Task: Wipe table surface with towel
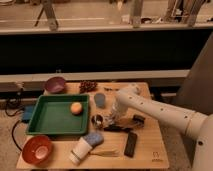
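Table [150, 150] fills the lower middle of the view, tan wood, crowded; it is the surface to be wiped, and only small bare patches show, mostly along the right side and near edge.

Near edge, 7 o'clock: red bowl [36, 148] sits at the corner. At 6 o'clock a white cup [79, 150] lies on its side, touching a blue cloth [93, 138]. That cloth is probably the towel, but I cannot confirm it. Just right of the cup, a thin utensil [106, 153] and a dark flat bar [130, 143] lie on the wood.

Centre: gripper [114, 121] is low over the table, just right of a small dark can [97, 120], among dark items I cannot identify. It is clenched; cannot tell whether it is grasping anything thin. The arm [160, 112] reaches in from 3 o'clock, elbow raised, wrist angled down; judgement: posed for work at surface level near the cloth.

At 9 o'clock: green tray [45, 122] holds an orange [75, 108], keeping the round fruit from rolling. A blue block [28, 113] is just beside the tray's left wall.

Far edge: blue cup [100, 99] stands upright at 12 o'clock; a dark cluster [89, 86] lies behind it, and a purple bowl [55, 84] at 11 o'clock.

Judgement: clutter will restrict any wiping stroke to the bare patches.
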`<state>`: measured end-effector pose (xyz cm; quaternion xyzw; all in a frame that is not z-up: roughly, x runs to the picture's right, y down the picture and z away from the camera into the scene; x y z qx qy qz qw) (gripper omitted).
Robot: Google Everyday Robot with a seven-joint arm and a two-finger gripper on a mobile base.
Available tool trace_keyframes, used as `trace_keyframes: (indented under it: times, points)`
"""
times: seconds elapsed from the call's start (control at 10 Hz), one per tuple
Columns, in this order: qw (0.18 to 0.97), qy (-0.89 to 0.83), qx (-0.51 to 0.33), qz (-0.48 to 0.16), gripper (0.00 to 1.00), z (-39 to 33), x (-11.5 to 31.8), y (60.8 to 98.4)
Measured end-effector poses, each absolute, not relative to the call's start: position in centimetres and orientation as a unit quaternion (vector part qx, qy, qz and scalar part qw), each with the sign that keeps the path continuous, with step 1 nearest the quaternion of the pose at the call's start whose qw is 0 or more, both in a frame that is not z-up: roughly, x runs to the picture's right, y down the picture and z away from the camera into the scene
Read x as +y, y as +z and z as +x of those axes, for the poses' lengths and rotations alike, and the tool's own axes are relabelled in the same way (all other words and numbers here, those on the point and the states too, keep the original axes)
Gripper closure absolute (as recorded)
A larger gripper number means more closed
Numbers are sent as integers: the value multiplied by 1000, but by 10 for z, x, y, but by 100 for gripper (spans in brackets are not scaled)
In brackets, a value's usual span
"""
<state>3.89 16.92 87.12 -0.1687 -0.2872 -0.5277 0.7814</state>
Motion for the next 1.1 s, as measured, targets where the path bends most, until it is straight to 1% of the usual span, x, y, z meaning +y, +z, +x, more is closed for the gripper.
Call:
trace_keyframes:
  times: [0.2,0.4,0.7,0.9,1.1]
  points:
    - [778,-530,-295,-166,100,26,157,882]
    - [779,-529,-291,-170,100,27,153,885]
    - [780,-529,-283,-176,100,66,153,881]
    - [781,-529,-281,-178,100,73,147,884]
    - [780,-530,-280,-180,100,71,150,883]
